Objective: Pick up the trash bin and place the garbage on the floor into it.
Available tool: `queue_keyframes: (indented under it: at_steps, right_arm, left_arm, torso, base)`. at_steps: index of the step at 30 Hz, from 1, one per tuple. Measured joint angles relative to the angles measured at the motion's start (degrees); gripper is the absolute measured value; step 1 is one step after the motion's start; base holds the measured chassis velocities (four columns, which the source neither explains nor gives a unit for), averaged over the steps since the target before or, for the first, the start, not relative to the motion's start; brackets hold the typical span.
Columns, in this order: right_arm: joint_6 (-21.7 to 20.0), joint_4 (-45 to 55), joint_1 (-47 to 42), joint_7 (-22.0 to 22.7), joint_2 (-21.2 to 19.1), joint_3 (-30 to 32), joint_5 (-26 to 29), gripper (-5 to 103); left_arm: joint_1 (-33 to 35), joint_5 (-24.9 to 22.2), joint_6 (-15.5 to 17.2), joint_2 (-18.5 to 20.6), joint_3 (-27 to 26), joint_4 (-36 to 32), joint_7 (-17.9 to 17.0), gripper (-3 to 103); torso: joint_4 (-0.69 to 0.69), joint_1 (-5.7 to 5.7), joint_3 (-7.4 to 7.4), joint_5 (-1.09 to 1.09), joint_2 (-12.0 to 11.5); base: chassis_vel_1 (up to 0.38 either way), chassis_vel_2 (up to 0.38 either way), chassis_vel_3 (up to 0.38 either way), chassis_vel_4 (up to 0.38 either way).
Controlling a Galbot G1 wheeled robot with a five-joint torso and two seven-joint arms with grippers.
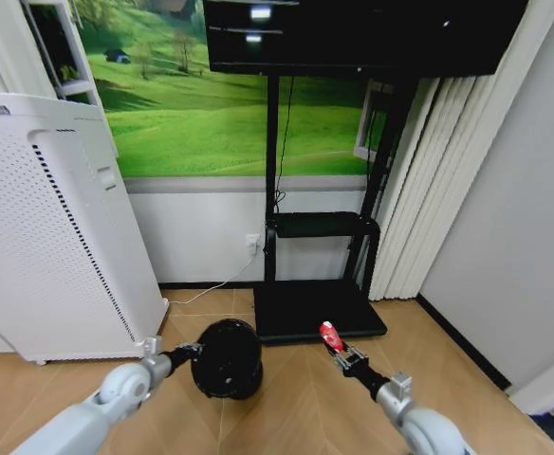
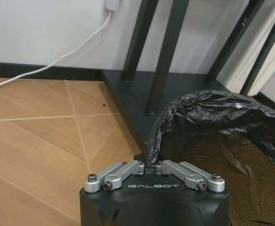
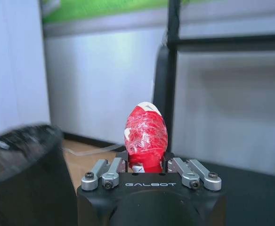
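Your left gripper (image 2: 150,165) is clenched on the crinkled, glossy bag rim of the round black trash bin (image 1: 227,357), held just above the chevron parquet floor (image 1: 296,398). Your right gripper (image 3: 146,165) grasps a crumpled red-and-white wrapper (image 3: 146,133), level with the bin and well to its right. By my judgement, dropping it in remains.

Trash bin (image 1: 227,357) left of garbage (image 1: 330,335)

Black-bagged trash bin (image 1: 227,357), red-and-white wrapper (image 3: 146,134) aloft
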Motion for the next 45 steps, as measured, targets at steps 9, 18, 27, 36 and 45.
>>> queue_keyframes:
  at_steps: [9,18,27,36,45]
  right_arm:
    - [4.87,6.76,-4.71,-2.62,1.76,-0.95,-2.58,33]
    - [5.90,5.37,-4.66,-3.50,2.31,-3.69,-7.06,33]
    - [6.55,1.55,-2.83,-4.88,2.69,-4.66,-10.68,33]
    - [6.61,1.58,-2.94,-5.91,2.55,-5.93,-11.34,54]
    - [7.27,2.61,-3.73,-5.21,3.55,-5.40,-8.07,87]
  left_arm:
    - [-14.44,-0.67,-1.17,-7.94,16.21,8.16,0.14,3]
    - [-21.79,-1.06,-2.18,-16.40,23.67,12.62,0.27,3]
    - [-21.32,-1.90,-2.22,-17.26,24.82,8.61,-0.13,3]
    - [-18.35,-1.31,-2.22,-14.42,22.74,6.18,-0.66,3]
    - [-14.64,-1.17,-2.01,-13.35,18.72,4.85,-3.70,3]
  torso:
    - [-0.02,0.00,0.00,-0.01,0.00]
    - [-0.03,0.00,0.00,-0.02,0.00]
    - [-0.01,0.00,0.00,0.00,0.00]
    - [0.00,0.00,0.00,-0.01,0.00]
    - [-0.03,0.00,0.00,-0.02,0.00]
  base:
    - [0.000,0.000,0.000,0.000]
    - [0.000,0.000,0.000,0.000]
    - [0.000,0.000,0.000,0.000]
    - [0.000,0.000,0.000,0.000]
    - [0.000,0.000,0.000,0.000]
